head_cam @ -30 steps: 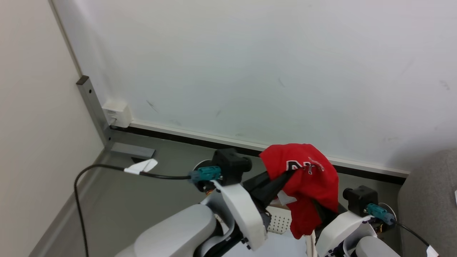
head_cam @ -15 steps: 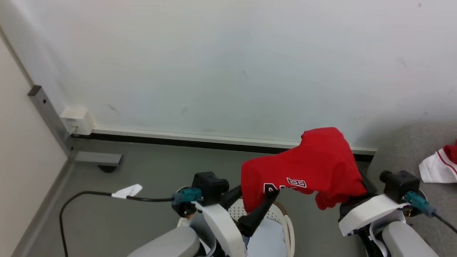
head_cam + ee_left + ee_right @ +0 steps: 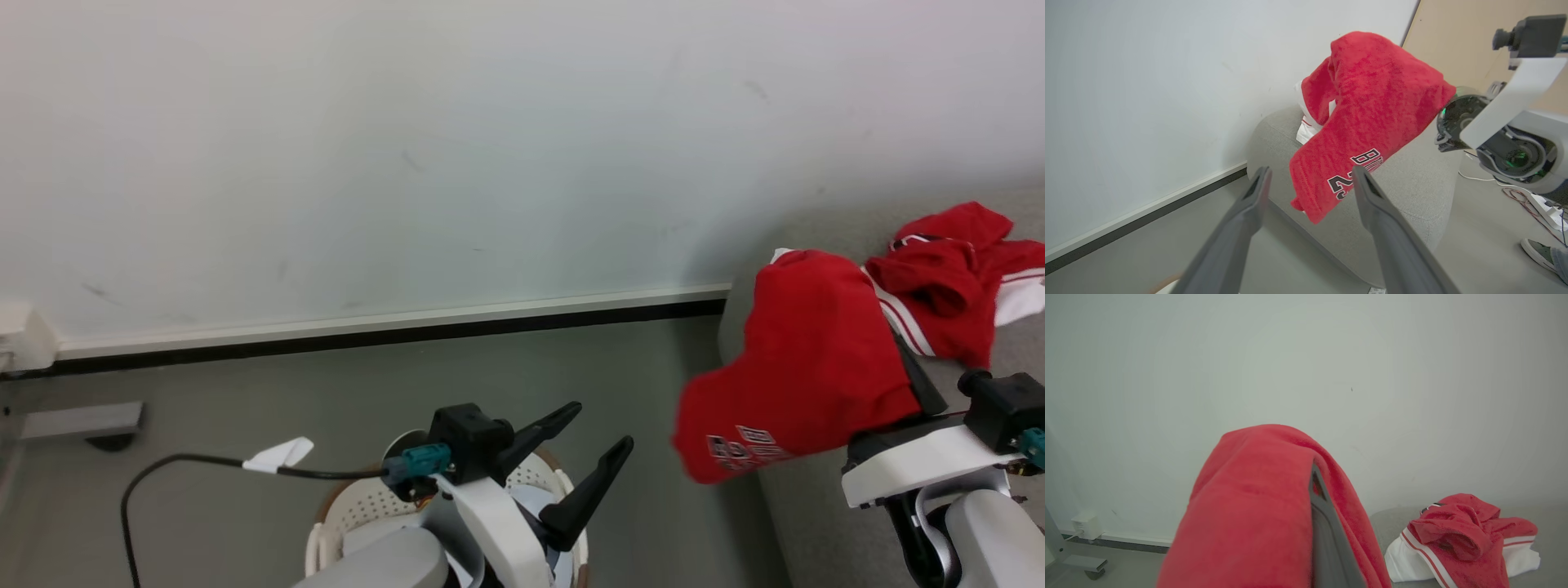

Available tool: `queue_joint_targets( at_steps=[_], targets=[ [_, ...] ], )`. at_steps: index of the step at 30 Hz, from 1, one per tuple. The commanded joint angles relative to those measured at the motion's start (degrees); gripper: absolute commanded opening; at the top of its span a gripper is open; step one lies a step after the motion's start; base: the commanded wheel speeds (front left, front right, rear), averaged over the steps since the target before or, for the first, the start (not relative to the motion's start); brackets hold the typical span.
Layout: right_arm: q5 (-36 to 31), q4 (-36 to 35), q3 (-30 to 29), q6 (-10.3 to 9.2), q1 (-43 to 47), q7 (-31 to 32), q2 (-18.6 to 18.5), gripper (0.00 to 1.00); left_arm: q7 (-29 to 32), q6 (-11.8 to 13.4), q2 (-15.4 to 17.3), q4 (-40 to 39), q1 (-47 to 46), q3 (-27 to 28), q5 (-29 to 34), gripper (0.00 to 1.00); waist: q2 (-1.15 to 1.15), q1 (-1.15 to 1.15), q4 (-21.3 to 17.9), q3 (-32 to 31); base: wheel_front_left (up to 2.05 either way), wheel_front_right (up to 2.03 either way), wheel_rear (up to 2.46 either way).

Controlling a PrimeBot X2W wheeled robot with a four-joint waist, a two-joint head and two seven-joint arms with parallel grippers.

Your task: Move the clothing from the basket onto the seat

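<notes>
Cream perforated plastic of the basket (image 3: 359,510) sat nearest, below the left gripper (image 3: 602,425). Its 2 dark fingers had sprung within the last second from a closed pinch on the jersey (image 3: 804,359) to a wide, empty spread. Further out and to the right, the red jersey hung from the right gripper (image 3: 1315,486) alone, which was clamped tight with the fabric draped over it. The head had turned right with the body, so the seat (image 3: 816,531) had come into view. The jersey was held up at the seat's left edge, and whether it brushed the upholstery I could not tell. Farthest, another piece of the clothing (image 3: 947,278), red with white striped trim, lay bunched on the cushion. By my reading the 2-handed carry was over, and only lowering and letting go on the seat remained for this garment.
</notes>
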Motion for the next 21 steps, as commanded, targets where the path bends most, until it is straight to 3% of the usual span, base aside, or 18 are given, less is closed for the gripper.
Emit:
queue_joint_targets(
  at_steps=[1,12,21],
  targets=[
    [-0.8,-1.1,-0.9,-0.13,0.8,0.0,-0.6,0.0,-0.6,0.2,0.5,-0.2,0.3,0.1,0.6,1.0,0.0,0.0,-3.6,1.2,0.0,0.0,0.0],
    [-2.5,-6.7,-5.5,-0.13,4.8,0.0,-1.0,0.0,-2.0,1.5,2.0,0.0,-1.3,0.6,4.9,1.0,0.0,0.0,-12.7,3.7,0.0,0.0,0.0],
    [-2.7,-9.4,-7.4,-0.13,6.9,0.2,-0.3,0.0,-2.9,1.6,2.3,-0.1,-1.5,1.9,8.7,1.0,0.0,0.0,-16.5,5.6,0.0,0.0,0.0]
  ],
)
